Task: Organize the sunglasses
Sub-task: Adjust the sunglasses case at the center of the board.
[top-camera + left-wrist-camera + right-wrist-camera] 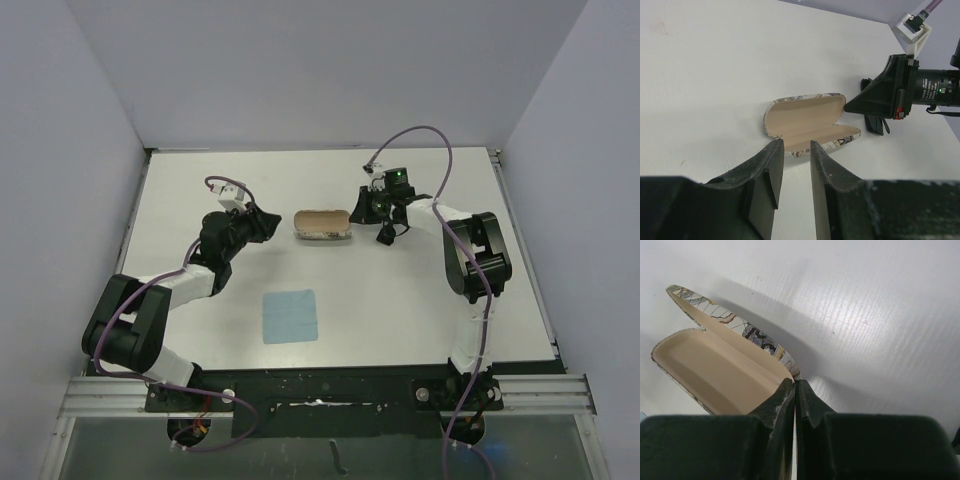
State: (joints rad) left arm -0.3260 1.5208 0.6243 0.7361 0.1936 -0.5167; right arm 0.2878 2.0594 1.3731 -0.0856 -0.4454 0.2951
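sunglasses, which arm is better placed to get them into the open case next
Right. The sunglasses sit close beside the right tool, whose shut tips are at one end of the open case. The left tool, open and empty, is on the case's other side, away from them.

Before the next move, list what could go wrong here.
The shut right claw sits at the end of the open case; a nudge could slide it or flip the lid. The sunglasses are under that arm, which could knock them. The left claw crowds the case's other side; they might collide.
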